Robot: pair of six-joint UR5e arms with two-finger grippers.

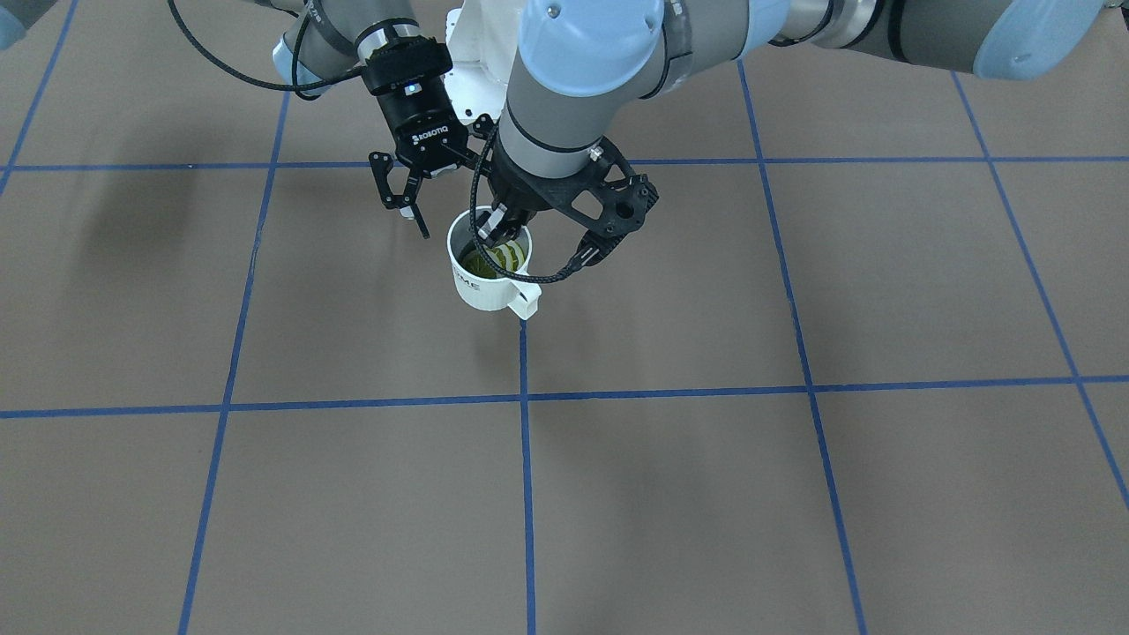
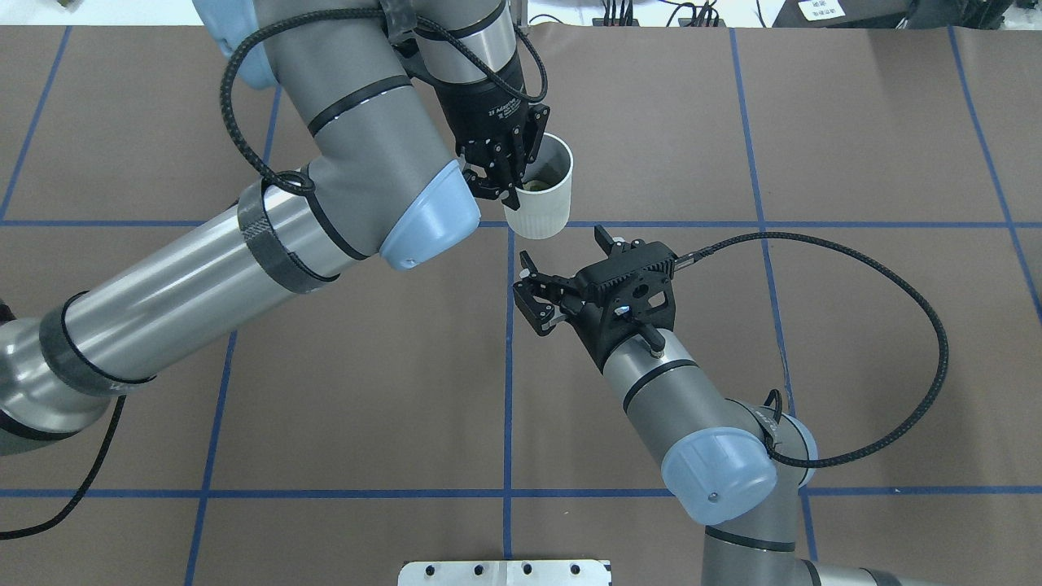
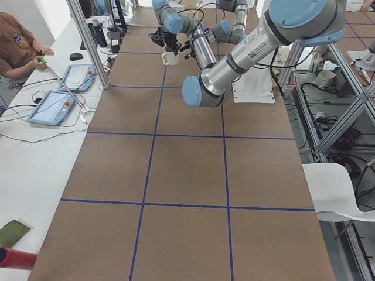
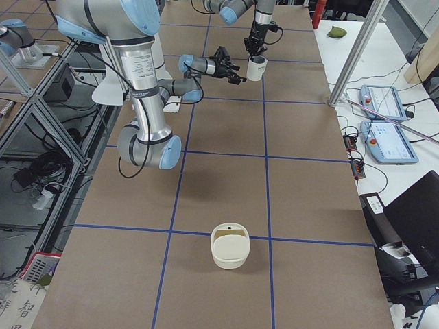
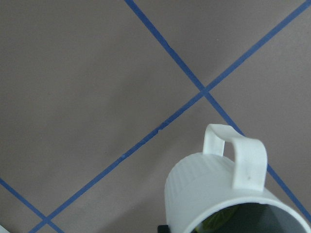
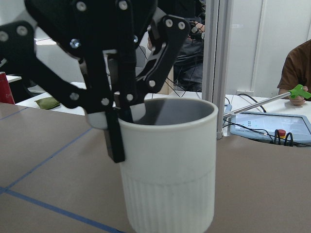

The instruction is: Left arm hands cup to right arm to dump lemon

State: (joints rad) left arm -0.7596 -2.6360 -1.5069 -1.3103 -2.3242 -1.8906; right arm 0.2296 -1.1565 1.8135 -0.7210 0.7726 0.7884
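Overhead looked down from behind the right gripper; the front view faced it steeply; side views stood far off; both wrist cameras closely shared the cup (image 6: pixel 167 160).

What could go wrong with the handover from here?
1. The left gripper pinches only the rim wall of the cup, with one finger inside. A nudge from the right gripper could tilt the cup and spill the lemon.
2. The right gripper is open and close to the cup. In its wrist view, the left gripper's outer finger lies on the facing wall, so closing there may strike it.
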